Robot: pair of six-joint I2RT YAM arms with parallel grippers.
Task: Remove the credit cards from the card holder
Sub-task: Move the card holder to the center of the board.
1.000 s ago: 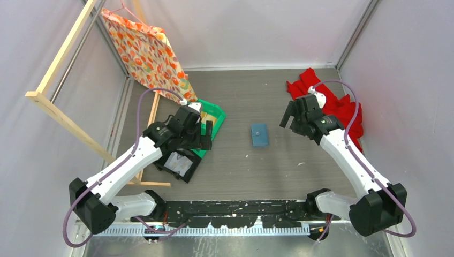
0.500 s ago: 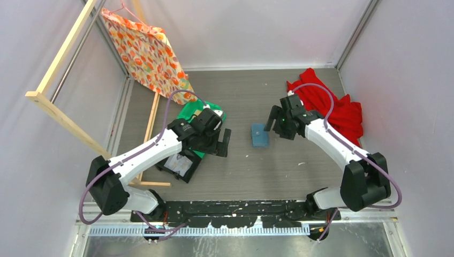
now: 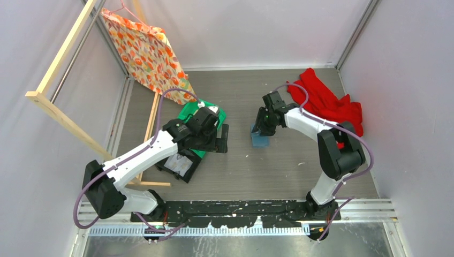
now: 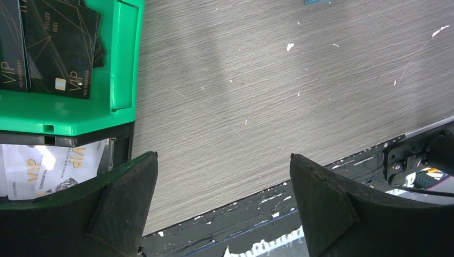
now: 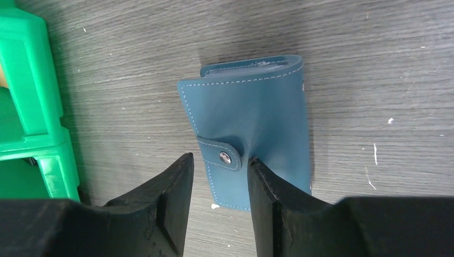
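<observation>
Near the middle of the surface (image 3: pixel 278 160) lies the card holder (image 5: pixel 251 134), a blue-teal folded wallet with pale stitching, flat and closed, its tab (image 5: pixel 222 155) wrapped round from one long edge and fastened by a small metal snap. At the holder's open far end a thin pale-grey strip shows inside the fold, the edge of the credit cards (image 5: pixel 249 66), which sit inside it. From above, the right arm reaches in from the right side and its right claw (image 5: pixel 219 159) is down over the holder; in the wrist view its two dark fingers stand either side of the tab, one beside the edge where the tab folds over, the other pressing on the leather at the tab's tip, where the cover puckers. The fingers are drawn in with only a narrow gap between them, but I cannot tell whether they pinch the tab. On the left, the left claw (image 4: pixel 222 158) hangs with its fingers spread wide apart, holding nothing, bare wood-grain surface between them. Just beside it is a green bin (image 4: pixel 123 64) with dark VIP cards (image 4: pixel 59 43) lying in it, and below that a black tray (image 3: pixel 184 174) holding pale printed cards (image 4: pixel 59 166). A red cloth (image 3: pixel 329 104) is bunched at the far right, and a patterned orange fabric (image 3: pixel 147 53) hangs on a wooden rack (image 3: pixel 59 112) at the far left
</observation>
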